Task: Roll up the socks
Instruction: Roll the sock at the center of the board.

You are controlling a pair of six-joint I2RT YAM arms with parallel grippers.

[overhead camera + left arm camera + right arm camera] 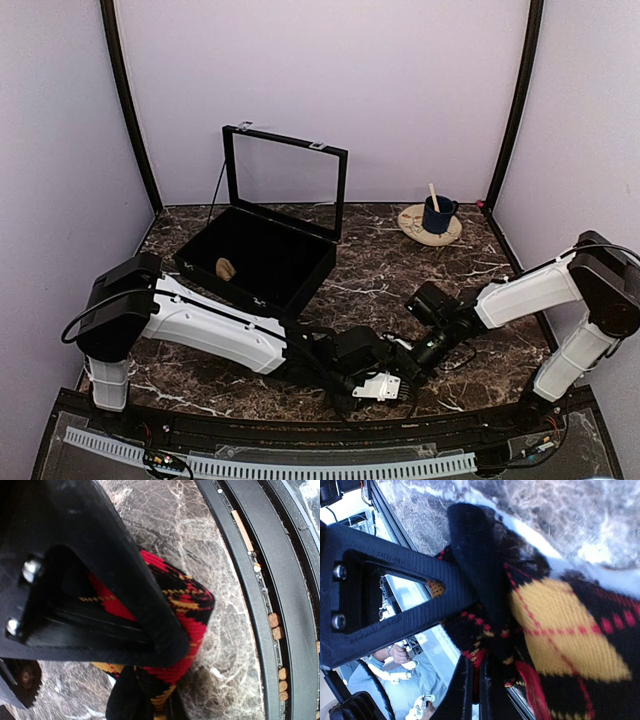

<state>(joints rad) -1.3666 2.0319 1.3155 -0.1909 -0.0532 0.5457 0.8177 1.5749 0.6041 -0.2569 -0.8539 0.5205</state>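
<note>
Top external view, nearest first: a black rail (300,437) runs along the front edge of the dark marbled counter (400,270). Just beyond it both arms reach inward and meet right of centre. Their wrists cover the socks there, so the fabric hardly shows from above.

The left wrist view gives the socks (192,615) plainly: black knit with red and yellow diamonds, lying on the counter close beside the rail. The left jaws are closed down on a fold of the socks, with one finger (125,580) pressed flat across the fabric. In the right wrist view the right jaws are clamped tight on the socks too, the knit bunched between the two fingers (395,562).

Farther back, behind the left arm and apart from it, stands an open black box (260,265) with its lid upright and a small tan lump (226,268) inside. Farthest off, at the right rear, a blue mug (437,213) holding a stick sits on a round tan plate (410,222).
</note>
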